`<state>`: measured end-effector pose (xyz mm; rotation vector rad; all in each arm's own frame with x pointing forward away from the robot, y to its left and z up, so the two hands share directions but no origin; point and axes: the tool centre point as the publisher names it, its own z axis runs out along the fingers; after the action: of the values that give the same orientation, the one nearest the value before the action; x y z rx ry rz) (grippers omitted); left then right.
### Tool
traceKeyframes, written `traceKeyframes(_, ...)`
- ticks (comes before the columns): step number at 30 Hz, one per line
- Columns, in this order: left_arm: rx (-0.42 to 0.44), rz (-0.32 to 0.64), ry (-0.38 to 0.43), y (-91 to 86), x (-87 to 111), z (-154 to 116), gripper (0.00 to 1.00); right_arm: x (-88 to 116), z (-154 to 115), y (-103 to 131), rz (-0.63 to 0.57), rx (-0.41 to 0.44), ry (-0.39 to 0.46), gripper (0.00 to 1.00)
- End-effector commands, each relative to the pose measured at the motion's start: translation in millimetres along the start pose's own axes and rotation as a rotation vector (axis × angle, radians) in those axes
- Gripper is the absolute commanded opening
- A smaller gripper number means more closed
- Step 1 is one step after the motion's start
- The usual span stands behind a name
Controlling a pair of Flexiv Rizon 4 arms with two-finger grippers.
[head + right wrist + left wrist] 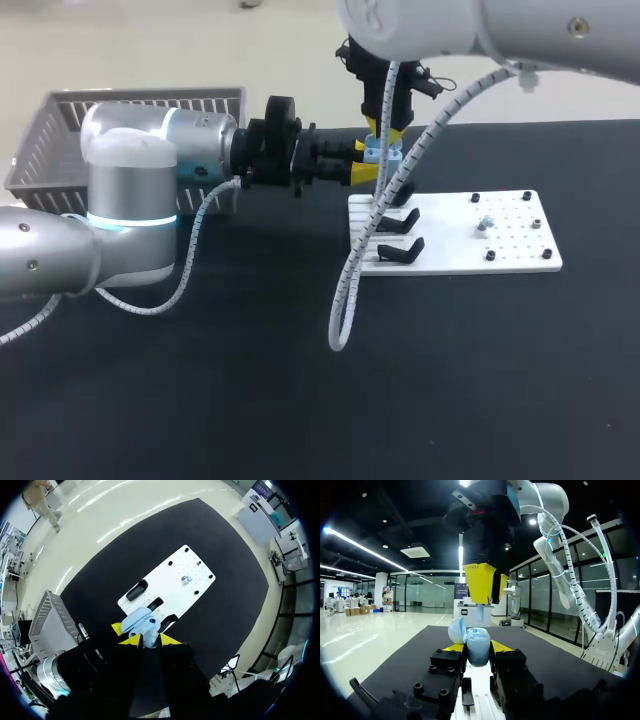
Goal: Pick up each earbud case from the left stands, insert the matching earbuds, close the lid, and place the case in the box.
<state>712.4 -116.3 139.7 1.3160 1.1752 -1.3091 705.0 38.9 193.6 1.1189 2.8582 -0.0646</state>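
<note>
The left hand (477,648) is clamped on the open light-blue earbud case (384,152), holding it above the near end of the white stand board (500,252) on the black table (300,380), with its lid (456,630) tipped back. Directly above the case, the right hand (490,585) points down, its yellow tips pinched on a pale earbud (480,612). The grey slatted box (130,110) sits behind the left arm.
</note>
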Motion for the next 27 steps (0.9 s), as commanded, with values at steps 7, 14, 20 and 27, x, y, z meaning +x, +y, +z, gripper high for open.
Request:
traceKeyframes(7, -0.005, 0.003, -0.002, -1.4, 0.8, -0.1, 0.0, -1.8, 8.4, 3.2, 0.006, 0.013, 0.02, 0.0)
traceKeyframes(14, -0.005, 0.003, -0.002, -1.4, 0.8, -0.1, 0.0, -2.9, 11.8, 4.2, 0.006, 0.011, 0.018, 0.0)
traceKeyframes(20, -0.005, 0.003, -0.002, -1.4, 0.8, -0.1, 0.0, -5.5, 13.5, 3.2, 0.014, 0.006, 0.012, 0.0)
traceKeyframes(27, -0.005, 0.003, -0.002, -1.4, 0.8, -0.1, 0.0, -5.7, 15.7, 1.8, 0.016, 0.011, 0.009, 0.0)
